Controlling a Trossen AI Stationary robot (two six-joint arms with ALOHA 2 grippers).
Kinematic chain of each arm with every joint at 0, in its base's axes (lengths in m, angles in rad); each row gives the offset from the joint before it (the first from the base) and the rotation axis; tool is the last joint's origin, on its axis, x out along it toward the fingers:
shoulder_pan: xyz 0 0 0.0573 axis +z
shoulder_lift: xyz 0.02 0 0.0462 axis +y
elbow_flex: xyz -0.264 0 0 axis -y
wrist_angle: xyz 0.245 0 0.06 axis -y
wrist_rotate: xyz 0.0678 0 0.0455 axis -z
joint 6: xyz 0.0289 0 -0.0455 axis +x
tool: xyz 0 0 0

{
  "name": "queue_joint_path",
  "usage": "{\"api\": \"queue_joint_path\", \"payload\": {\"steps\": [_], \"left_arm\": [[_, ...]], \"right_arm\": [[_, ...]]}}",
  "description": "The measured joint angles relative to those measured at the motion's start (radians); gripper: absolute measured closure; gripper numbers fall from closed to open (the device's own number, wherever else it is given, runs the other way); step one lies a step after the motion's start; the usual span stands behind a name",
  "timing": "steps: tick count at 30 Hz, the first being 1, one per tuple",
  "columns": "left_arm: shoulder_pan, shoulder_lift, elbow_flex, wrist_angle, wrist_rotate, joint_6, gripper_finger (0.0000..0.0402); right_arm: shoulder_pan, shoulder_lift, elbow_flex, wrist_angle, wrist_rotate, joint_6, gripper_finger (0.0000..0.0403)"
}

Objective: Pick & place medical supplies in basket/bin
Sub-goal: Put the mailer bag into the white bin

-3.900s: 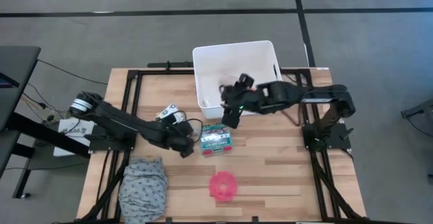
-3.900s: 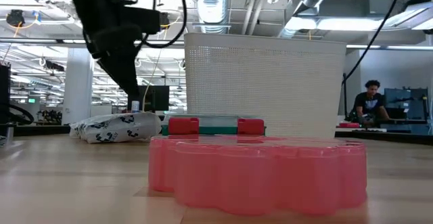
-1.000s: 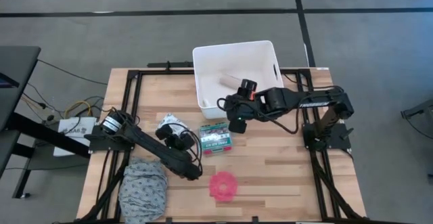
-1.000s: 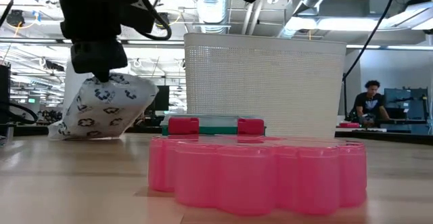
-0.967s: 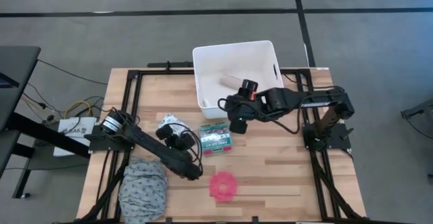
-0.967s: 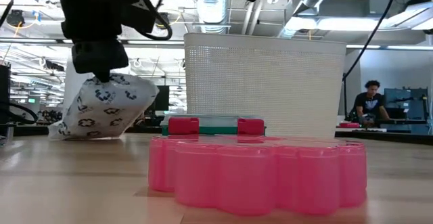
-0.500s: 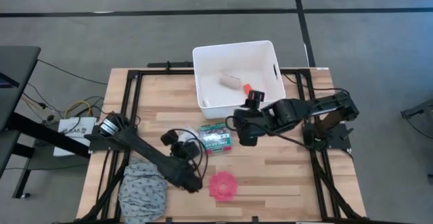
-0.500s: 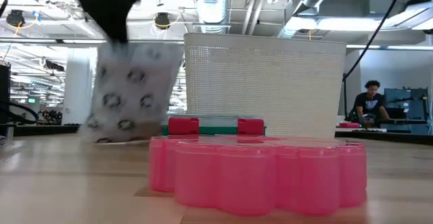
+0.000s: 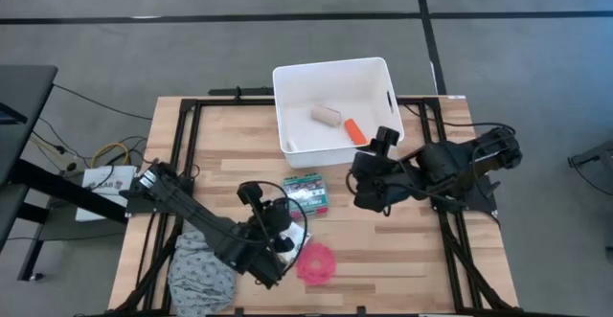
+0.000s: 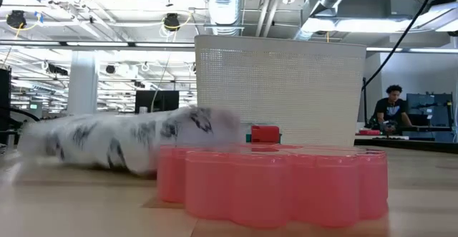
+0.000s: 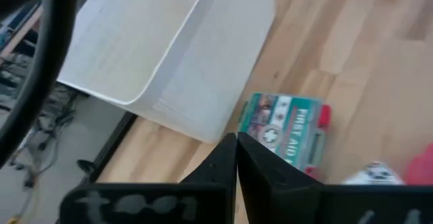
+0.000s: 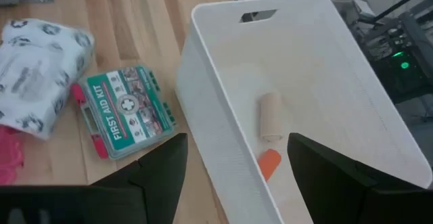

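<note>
The white bin (image 9: 287, 116) stands at the table's far middle, with a beige roll (image 9: 325, 116) and an orange tube (image 9: 355, 130) on its floor. The green-and-red box (image 9: 306, 192) lies flat just in front of it. The white packet (image 12: 40, 61) lies on the table between the box and the pink disc (image 9: 316, 262); it looks blurred in the low view (image 10: 129, 144). My left gripper (image 11: 235, 158) is shut above the packet, with nothing between its fingertips. My right gripper (image 12: 233, 176) hovers open and empty right of the box.
A grey patterned cloth bundle (image 9: 201, 274) lies at the near left corner. Bare wood stretches right of the pink disc (image 10: 272, 183) and in front of my right arm. The black frame rails run along the table's left and right sides.
My left gripper has carried the packet, hanging by one end, toward the table's near edge and somewhat right. The packet swung, came free and now lies on the table by the pink disc. My right gripper has drawn back from the bin's near wall toward the right edge, staying open.
</note>
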Motion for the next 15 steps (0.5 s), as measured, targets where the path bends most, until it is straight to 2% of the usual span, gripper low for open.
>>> {"api": "queue_joint_path", "payload": {"steps": [5, 9, 11, 15], "left_arm": [[0.017, 0.001, -0.011, -0.001, 0.004, 0.02, 0.0401], [0.01, 0.0, 0.025, -0.001, 0.024, 0.061, 0.0401], [0.005, -0.001, 0.028, 0.003, 0.063, 0.063, 0.0401], [-0.002, 0.001, -0.022, 0.037, 0.227, 0.072, 0.0401]], "right_arm": [[0.038, 0.001, 0.0, -0.013, -0.001, 0.001, 0.0153], [0.062, 0.002, 0.0, -0.016, -0.002, 0.001, 0.0153], [0.072, 0.002, 0.0, -0.016, -0.001, 0.001, 0.0153], [0.078, 0.002, 0.0, -0.016, -0.001, 0.001, 0.0153]]}}
